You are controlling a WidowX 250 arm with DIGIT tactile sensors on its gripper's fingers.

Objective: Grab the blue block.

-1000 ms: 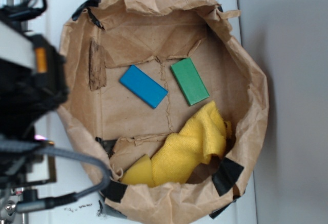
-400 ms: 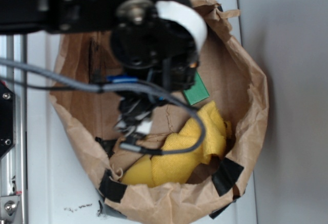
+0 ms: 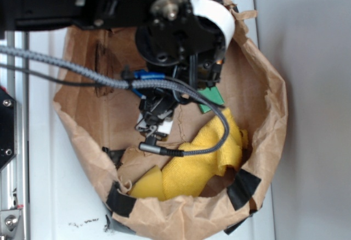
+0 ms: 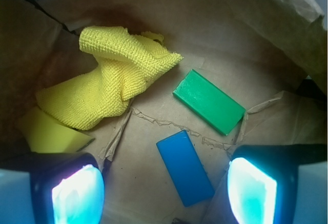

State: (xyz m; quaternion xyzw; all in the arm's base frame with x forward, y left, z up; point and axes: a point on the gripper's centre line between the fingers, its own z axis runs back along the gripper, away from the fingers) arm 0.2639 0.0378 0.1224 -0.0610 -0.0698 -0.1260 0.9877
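Observation:
In the wrist view the blue block (image 4: 184, 167) lies flat on the brown paper floor, seen between my two lit fingers, closer to the right one. My gripper (image 4: 164, 193) is open and hovers above the block without touching it. Its left pad (image 4: 77, 193) and right pad (image 4: 251, 190) stand wide apart. In the exterior view my arm hangs over the bag with the gripper (image 3: 155, 120) pointing down, and it hides nearly all of the blue block.
A green block (image 4: 207, 101) lies just beyond the blue one, and a sliver of this green block (image 3: 211, 94) shows in the exterior view. A yellow cloth (image 4: 107, 80) and a yellow pad (image 4: 48, 134) lie to the left. The crumpled paper bag walls (image 3: 274, 102) ring everything.
My arm swung in from the left over the bag and now covers the blocks. Since 0.4 s ago it shifted slightly right and up in the picture.

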